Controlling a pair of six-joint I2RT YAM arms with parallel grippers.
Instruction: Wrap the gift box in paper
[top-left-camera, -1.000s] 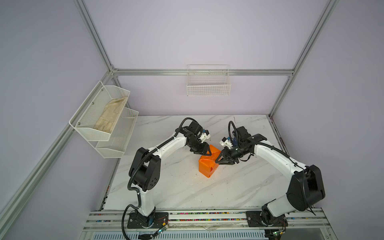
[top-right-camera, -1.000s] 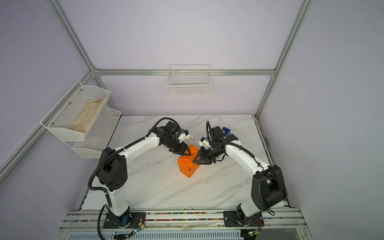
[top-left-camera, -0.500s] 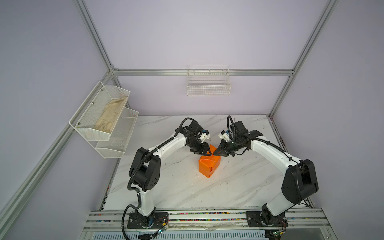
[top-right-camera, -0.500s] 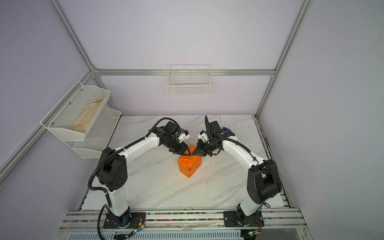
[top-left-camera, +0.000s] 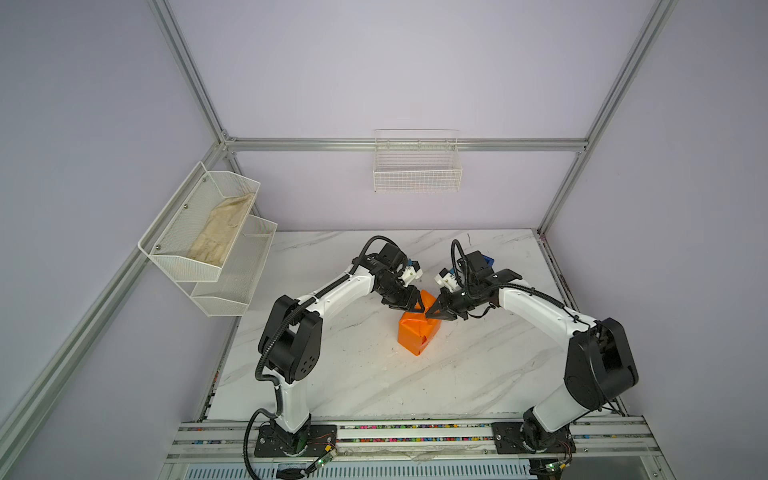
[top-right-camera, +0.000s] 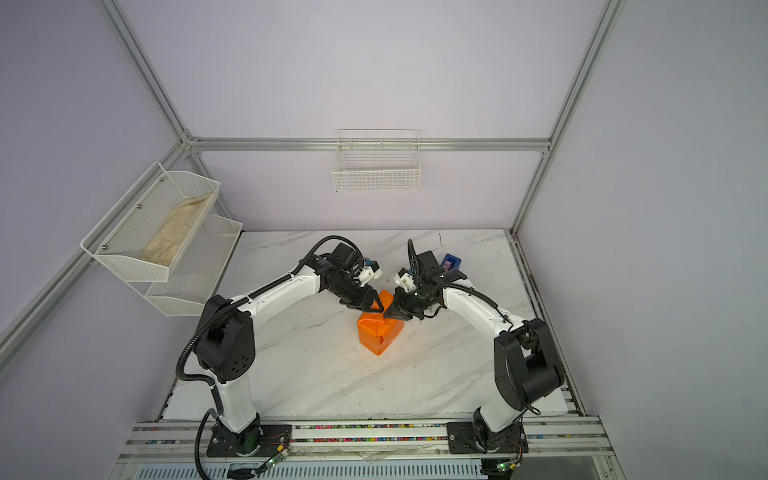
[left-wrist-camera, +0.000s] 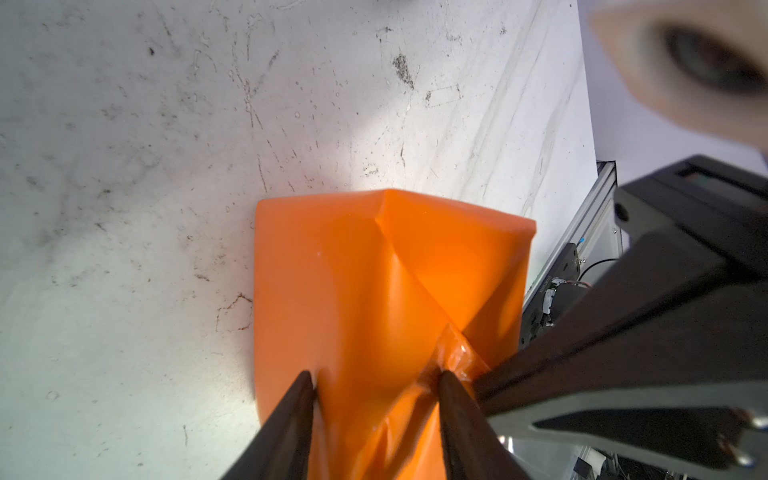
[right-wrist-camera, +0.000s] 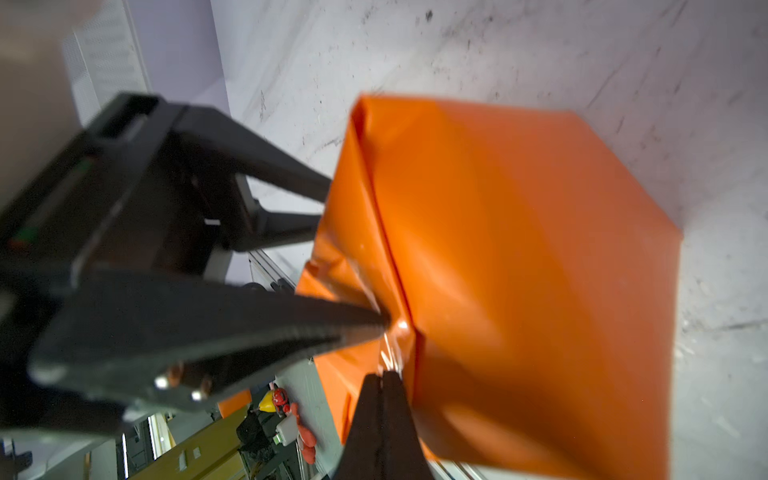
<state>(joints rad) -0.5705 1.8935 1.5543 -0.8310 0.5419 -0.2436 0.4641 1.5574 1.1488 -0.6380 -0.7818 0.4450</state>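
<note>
The paper (top-left-camera: 417, 334) covers the box completely; none of the dark box shows. It stands creased and orange at the middle of the table (top-left-camera: 332, 374), with a folded seam down its near end. On top, toward the far end, is a glossy patch (right-wrist-camera: 392, 353), perhaps tape. A flap (top-left-camera: 428, 296) sticks up at the far side. I judge the wrapping nearly done, with that flap left to secure. My left gripper (left-wrist-camera: 376, 399) is part open, both tips pressing the paper. My right gripper (right-wrist-camera: 384, 380), closed on nothing, touches the glossy patch.
</note>
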